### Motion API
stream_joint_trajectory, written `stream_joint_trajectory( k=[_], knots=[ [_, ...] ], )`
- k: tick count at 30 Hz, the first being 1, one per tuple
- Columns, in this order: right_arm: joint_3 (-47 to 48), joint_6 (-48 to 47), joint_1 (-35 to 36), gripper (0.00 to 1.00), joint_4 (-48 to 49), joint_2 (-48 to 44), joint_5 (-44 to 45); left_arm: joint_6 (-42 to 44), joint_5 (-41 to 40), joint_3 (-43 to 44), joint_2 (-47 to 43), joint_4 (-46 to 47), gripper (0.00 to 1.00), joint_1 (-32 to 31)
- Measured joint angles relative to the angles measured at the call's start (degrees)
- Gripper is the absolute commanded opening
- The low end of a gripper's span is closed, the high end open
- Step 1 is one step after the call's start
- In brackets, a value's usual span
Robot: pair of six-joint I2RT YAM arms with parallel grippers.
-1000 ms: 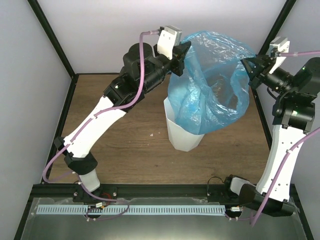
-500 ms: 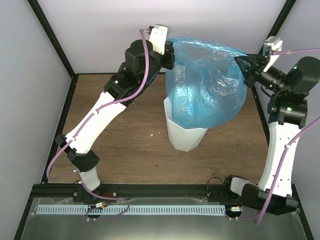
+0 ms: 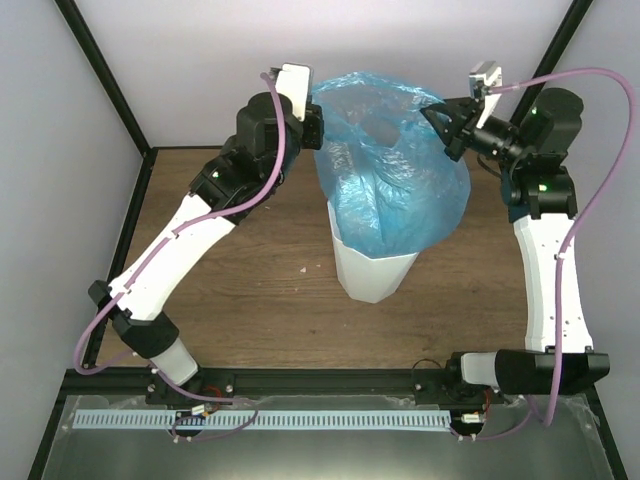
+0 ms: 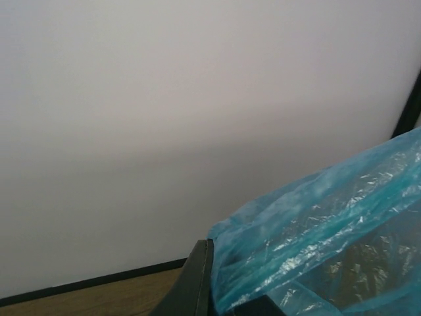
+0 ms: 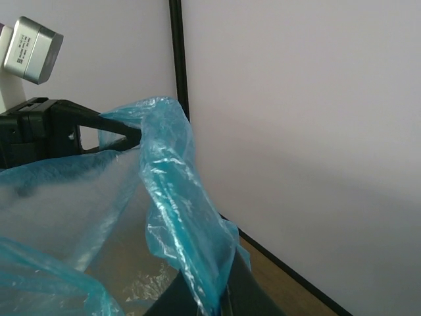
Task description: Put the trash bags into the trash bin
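Left arm (image 3: 190, 225), right arm (image 3: 540, 260) raised; jaws clamped.

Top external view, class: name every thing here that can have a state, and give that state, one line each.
trash bin: upright on the table, open at the top.
trash bag: lifted in the air, mouth stretched open, lower end sagging to the bin's rim.
left gripper: shut on one edge of the bag's mouth.
right gripper: shut on the opposite edge.
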Motion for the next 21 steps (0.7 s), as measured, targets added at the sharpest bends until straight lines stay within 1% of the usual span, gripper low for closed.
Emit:
stream_joint_trajectory(
  k=[6, 10, 16, 18, 20, 21],
  knots=[
    [3.3, -1.1, 1.9, 0.01, 0.0, 2.5, 0.9, 0.9, -4.7, -3.9, -2.1, -0.2, 0.04, 0.2],
    [4.3, -1.0, 2.3, 0.01, 0.2, 3.5, 1.0, 2.2, -6.8, -4.4, -3.1, -0.5, 0.04, 0.4],
    [4.3, -1.1, 3.5, 0.01, 0.2, 4.6, 1.0, 2.8, -7.2, -4.4, -4.2, -0.6, 0.04, 0.5],
    [3.8, -1.2, 3.5, 0.05, 0.2, 4.5, 1.3, 2.7, -5.4, -4.9, -4.5, -0.4, 0.04, 0.5],
    [2.3, -1.4, 3.5, 0.16, 0.4, 3.9, 2.0, 2.3, -1.7, -6.4, -5.0, -0.1, 0.04, 0.5],
    [1.0, -1.8, 3.5, 0.20, 0.3, 3.3, 2.3, 2.0, 0.2, -7.4, -5.3, 0.0, 0.04, 0.6]
  ],
)
